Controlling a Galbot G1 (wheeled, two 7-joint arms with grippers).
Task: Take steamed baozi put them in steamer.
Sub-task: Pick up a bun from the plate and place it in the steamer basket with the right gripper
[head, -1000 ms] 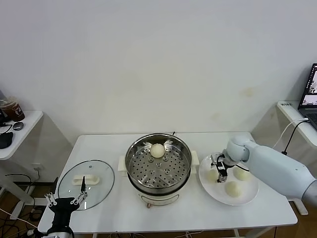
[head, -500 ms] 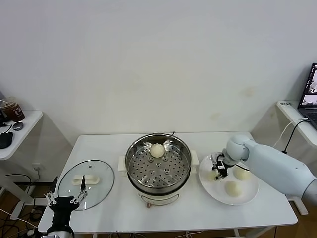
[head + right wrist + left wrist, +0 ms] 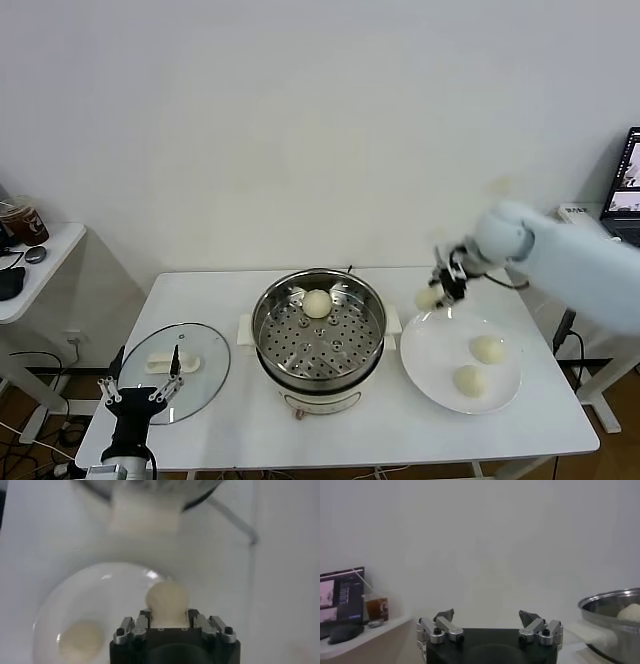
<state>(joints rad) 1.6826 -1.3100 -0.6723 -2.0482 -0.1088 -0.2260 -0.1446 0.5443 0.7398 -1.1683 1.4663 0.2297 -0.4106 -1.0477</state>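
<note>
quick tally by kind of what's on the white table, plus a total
baozi: 4 (steamer, right gripper's, plate)
steamer: 1
white plate: 1
glass lid: 1
total: 7

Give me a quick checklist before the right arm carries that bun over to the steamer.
1. Right gripper shut on the baozi: ok.
2. Baozi lifted off the plate: ok.
3. Steamer uncovered, glass lid lying on the table beside it: ok.
4. Free space on the tray; one bun sits at its far side: ok.
5. Left gripper open, parked by the lid, away from the path: ok.
6. Grip firmness: cannot tell.
</note>
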